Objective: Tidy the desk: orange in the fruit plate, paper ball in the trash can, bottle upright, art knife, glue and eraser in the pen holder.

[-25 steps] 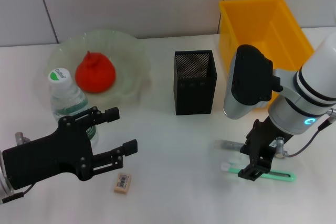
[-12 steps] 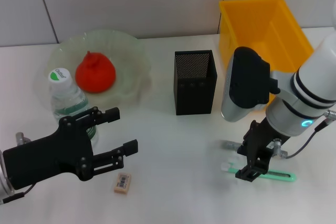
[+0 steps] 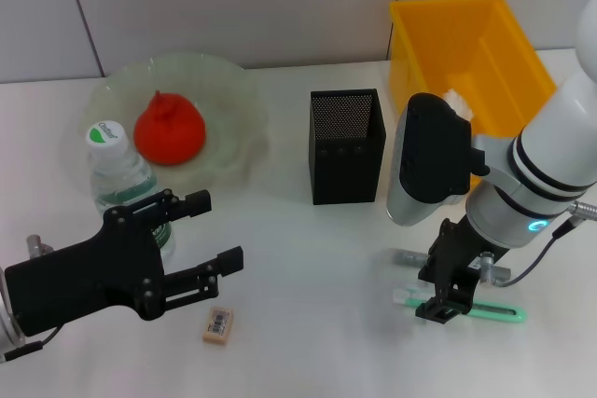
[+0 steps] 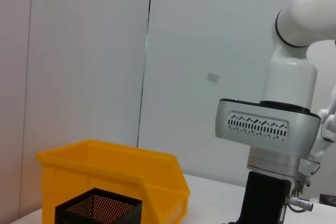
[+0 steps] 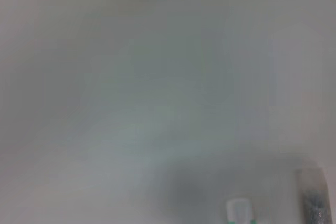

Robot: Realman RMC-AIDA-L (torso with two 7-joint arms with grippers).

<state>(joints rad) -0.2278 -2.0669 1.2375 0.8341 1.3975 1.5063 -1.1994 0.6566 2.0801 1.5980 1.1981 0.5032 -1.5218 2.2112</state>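
Landmark: black mesh pen holder [image 3: 346, 146], upright, mid-desk.

Right gripper [image 3: 442, 303]: down at the desk surface, to the right of the pen holder and nearer the robot. Its fingertips sit on the green art knife [image 3: 492, 312], which lies flat. The fingers are partly open and do not yet grip the knife. The glue stick [image 3: 410, 256] lies just beside it, on the pen-holder side.

Left gripper [image 3: 214, 233]: left of the pen holder and nearer the robot, fingers spread apart, holding nothing.

Eraser [image 3: 217, 324]: on the desk just below the left gripper's fingers, apart from them.

Bottle [image 3: 118, 178]: upright, left of the pen holder.

Orange [image 3: 169, 129]: in the glass fruit plate [image 3: 233, 100], left of the pen holder.

Yellow trash can [image 3: 466, 48]: right of the pen holder, with a white paper ball [image 3: 456, 100] inside.
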